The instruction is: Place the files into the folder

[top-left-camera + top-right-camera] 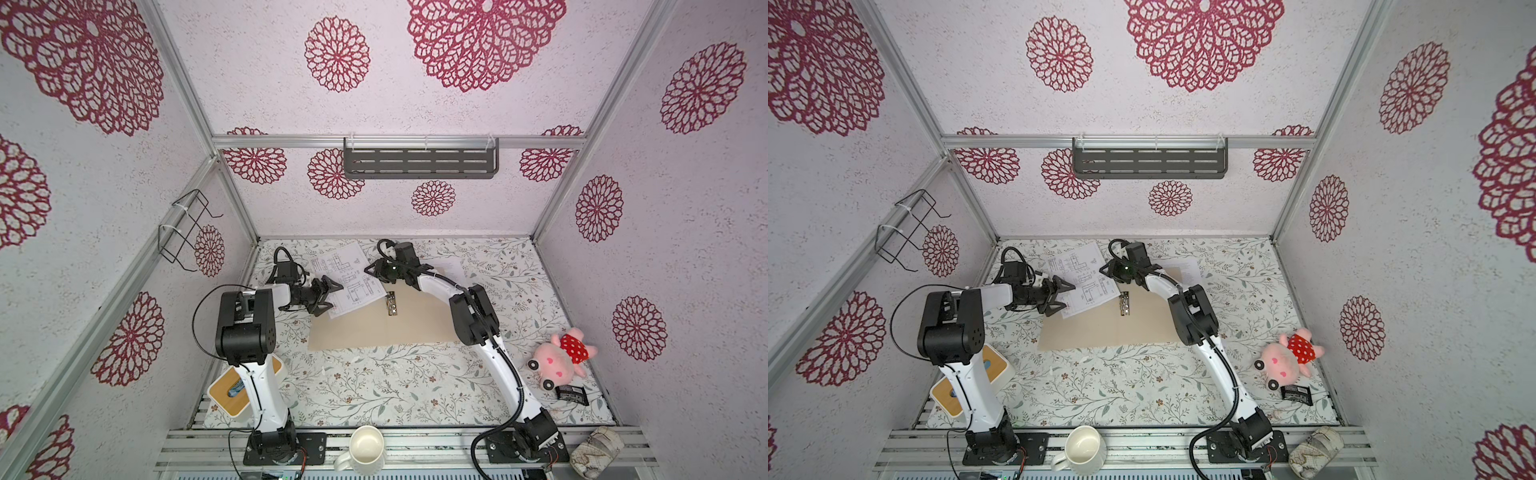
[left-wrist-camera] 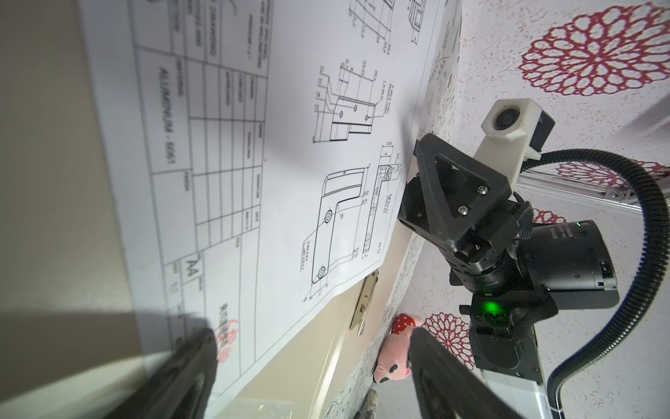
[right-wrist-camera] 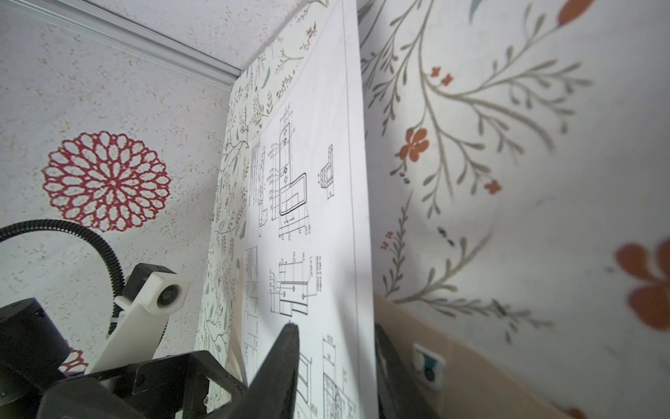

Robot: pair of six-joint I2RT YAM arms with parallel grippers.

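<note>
Nearest, a mug (image 1: pixel 365 451) stands on the front rail (image 1: pixel 436 440); my left arm (image 1: pixel 266 374) half hides a bamboo-topped tissue box (image 1: pixel 226 390), and a plush pig (image 1: pixel 559 359) lies far right. Mid-table lies the open tan folder (image 1: pixel 374 328), metal clip (image 1: pixel 391 303) near its far edge, the drawing sheet (image 1: pixel 353 278) overlapping its far left corner. My left gripper (image 1: pixel 334 297) gapes wide at the sheet's left edge; my right gripper (image 3: pixel 333 330) — jaws partly apart — straddles the opposite edge. My right arm (image 1: pixel 498 361) covers part of the text sheet (image 1: pixel 453 268).
</note>
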